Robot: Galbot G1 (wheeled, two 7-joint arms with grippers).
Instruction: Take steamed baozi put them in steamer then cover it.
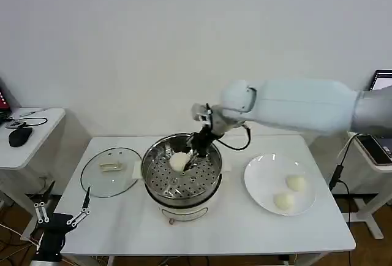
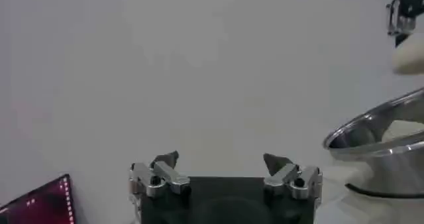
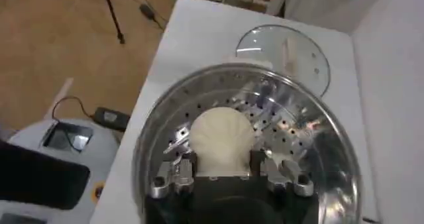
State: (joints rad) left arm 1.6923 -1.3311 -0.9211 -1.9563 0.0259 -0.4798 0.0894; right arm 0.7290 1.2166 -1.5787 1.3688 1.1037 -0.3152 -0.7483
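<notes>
On the desk [image 1: 245, 229], the steamer [image 1: 156, 183] is uncovered. One baozi [image 3: 220, 136] is gripped above it by the right tool [image 3: 222, 172]; apparently none is released. Two wait on the plate [image 1: 260, 174]. The left tool [image 2: 225, 175] is parked open beside the desk edge.

baozi [image 3: 220, 139]: cream-white | steamer [image 1: 211, 186]: shiny steel (tray dotted with holes) | plate [image 1: 260, 177]: white | table [image 1: 122, 223]: white
</notes>
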